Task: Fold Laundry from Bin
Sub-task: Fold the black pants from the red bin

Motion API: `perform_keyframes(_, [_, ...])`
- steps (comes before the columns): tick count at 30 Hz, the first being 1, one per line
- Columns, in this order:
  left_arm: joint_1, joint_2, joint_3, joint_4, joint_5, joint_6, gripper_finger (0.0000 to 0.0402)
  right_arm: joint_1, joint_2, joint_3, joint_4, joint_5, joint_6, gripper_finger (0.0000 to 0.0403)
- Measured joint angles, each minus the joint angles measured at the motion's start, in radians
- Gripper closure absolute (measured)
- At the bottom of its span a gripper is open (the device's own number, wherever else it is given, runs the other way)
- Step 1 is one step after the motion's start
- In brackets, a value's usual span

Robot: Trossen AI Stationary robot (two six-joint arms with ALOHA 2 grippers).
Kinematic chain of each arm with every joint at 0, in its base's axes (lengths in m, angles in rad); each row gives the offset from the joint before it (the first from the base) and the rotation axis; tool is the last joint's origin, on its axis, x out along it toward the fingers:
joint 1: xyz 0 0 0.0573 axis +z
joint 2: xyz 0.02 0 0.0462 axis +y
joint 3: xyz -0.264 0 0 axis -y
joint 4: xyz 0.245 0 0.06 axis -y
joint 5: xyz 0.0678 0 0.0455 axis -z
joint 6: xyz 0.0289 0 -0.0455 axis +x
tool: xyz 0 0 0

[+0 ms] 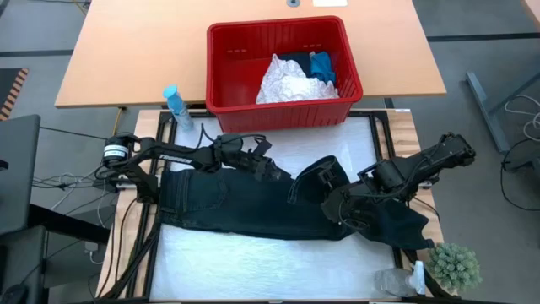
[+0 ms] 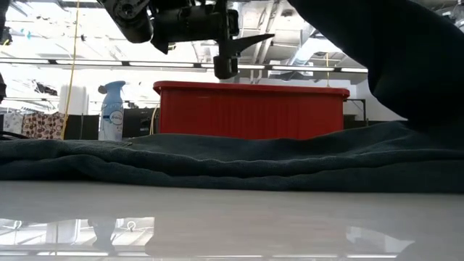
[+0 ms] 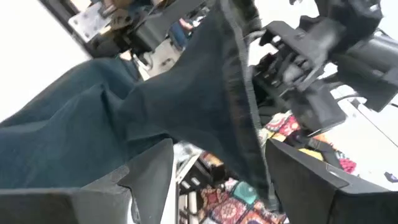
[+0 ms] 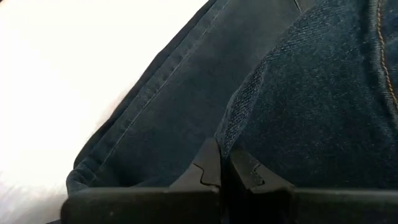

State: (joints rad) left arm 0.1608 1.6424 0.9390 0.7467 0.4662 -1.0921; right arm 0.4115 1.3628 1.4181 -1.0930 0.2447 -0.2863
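A: Your right pincer (image 1: 353, 205) is pressed together on a fold of the dark jeans (image 1: 245, 198); in the right wrist view the denim bunches right at the fingertips (image 4: 214, 168). It sits over the right end of the garment, well above the desk (image 1: 253, 262).

B: And the left one?

A: Your left pincer (image 1: 268, 169) is spread wide, pinching nothing. The left wrist view shows a hem of cloth hanging between the fingers (image 3: 149, 177), but loose, not clamped. It hangs above the far edge of the jeans, about mid-length.

B: How does the garment lie?

A: Long axis runs left to right across the desk, waist end toward the left, legs trailing right under your right pincer. The jeans lie below and to the near-left of the left pincer.

B: Which arm goes next?

A: My read: left should close on the hem between its fingers, while the right holds its end.

B: The rest of the laundry?

A: In the red bin (image 1: 228, 72) on the far side: a white crinkled piece (image 1: 287, 83) and a blue one (image 1: 322, 66) beside it.
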Motion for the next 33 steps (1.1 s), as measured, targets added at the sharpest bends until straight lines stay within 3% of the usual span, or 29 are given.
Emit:
perform_keyframes(6, [-0.001,0.0,0.031,0.042,-0.014,0.008,0.015,-0.042,0.0,0.0,0.008,0.0,-0.014,0.0381])
perform_keyframes(15, [-0.009,-0.002,0.174,-0.198,0.033,0.116,0.015,-0.095,0.0,0.0,0.027,-0.006,-0.037,0.0381])
perform_keyframes(23, [0.001,-0.001,0.205,-0.427,0.126,0.164,0.015,-0.081,0.0,0.0,0.032,-0.006,-0.029,0.0381])
perform_keyframes(33, [0.001,0.006,0.205,-0.423,0.121,0.162,0.015,-0.068,0.0,0.0,0.073,0.018,-0.029,0.0381])
